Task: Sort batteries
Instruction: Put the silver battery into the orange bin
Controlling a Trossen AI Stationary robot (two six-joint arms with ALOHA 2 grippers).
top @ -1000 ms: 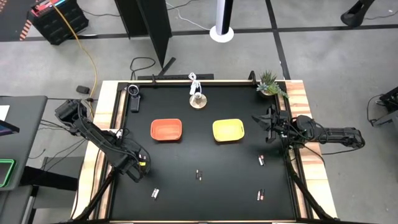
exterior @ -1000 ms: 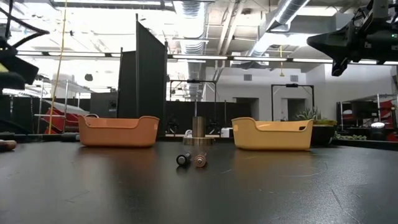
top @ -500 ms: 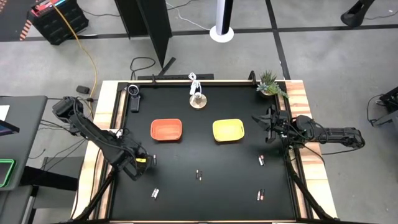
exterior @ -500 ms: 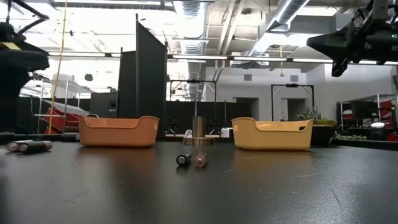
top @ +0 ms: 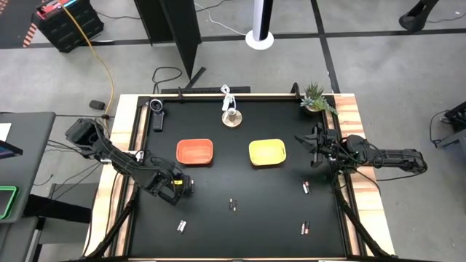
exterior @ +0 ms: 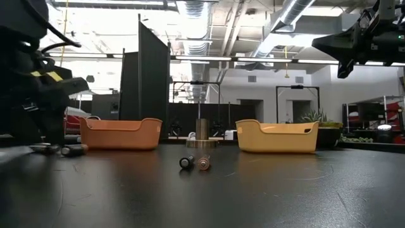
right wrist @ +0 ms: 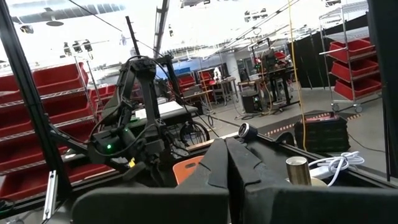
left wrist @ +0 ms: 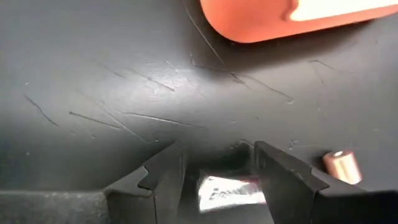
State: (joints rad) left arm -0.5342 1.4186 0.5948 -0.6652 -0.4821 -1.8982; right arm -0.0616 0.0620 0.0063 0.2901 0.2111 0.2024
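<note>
The left pincer (top: 182, 187) is low over the black counter (top: 240, 175), at about 7 o'clock from the orange tray (top: 194, 151). Its fingers (left wrist: 163, 180) stand apart around a silvery battery (left wrist: 229, 190), which lies on the counter between them; a brownish battery (left wrist: 341, 165) lies just beside it. Other batteries lie scattered: a pair near the counter's middle (top: 233, 204), one at 5 o'clock from the left pincer (top: 181, 226), and a few on the right side (top: 306, 188) (top: 305, 228). The yellow tray (top: 266, 152) sits beside the orange one. The right pincer (top: 312, 145) hangs closed above the counter's right edge, at 3 o'clock from the yellow tray.
</note>
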